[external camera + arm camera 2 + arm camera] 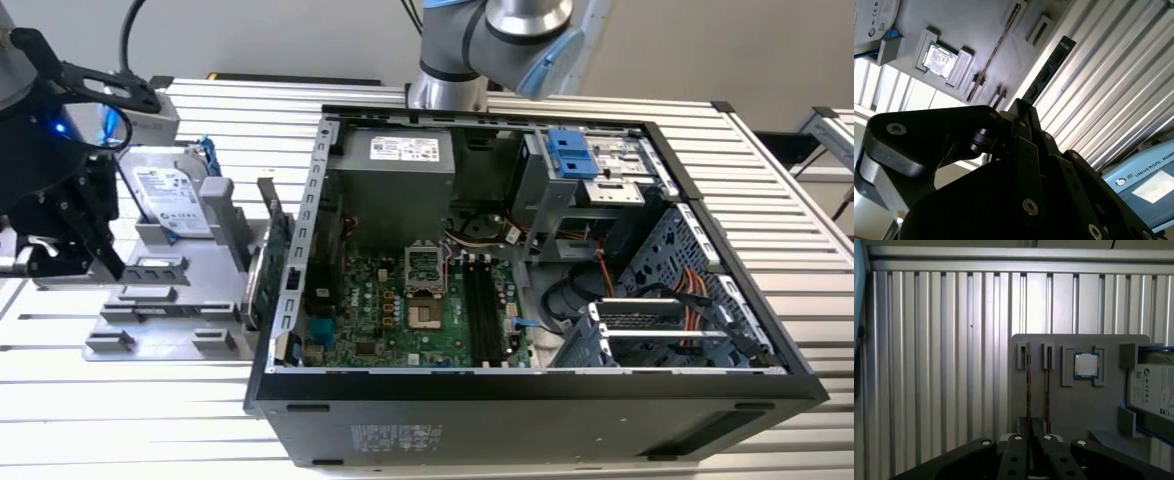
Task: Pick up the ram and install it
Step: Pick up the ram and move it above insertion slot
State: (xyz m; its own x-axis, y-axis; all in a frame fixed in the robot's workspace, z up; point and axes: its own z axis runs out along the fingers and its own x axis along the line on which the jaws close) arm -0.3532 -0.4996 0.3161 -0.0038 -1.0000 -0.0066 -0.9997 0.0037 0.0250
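From the exterior view, the gripper [80, 255] hangs at the exterior view's left edge, over the outer side of a grey fixture [160, 330] on the slatted table [134, 420]. A hard drive [171, 200] leans on that fixture, and a green card [274, 255] stands on edge beside the open computer case [534, 400]. The case lies on its side with the motherboard [387, 310] facing up, well apart from the gripper. In the second wrist view, the ram [1049, 70] is a dark, narrow strip with one flat face turned to the camera. Its long axis slants straight out from the black fingertips [1023, 107], and its far end reaches past the fixture's edge over the table slats. Its near end meets the fingertips, which look pressed together on it, pinching the thin board across its thickness. A second thin stick [999, 47] sits edge-on in a slot next to it, between the ram and a square processor chip [939, 60] in its pocket. In the first wrist view, the ram [1028, 390] is edge-on, a fine line rising from between the closed-in fingers and running lengthwise away from them across the fixture. It lies parallel to the other stick just beside it. The processor chip and the hard drive are farther along on that stick's side.
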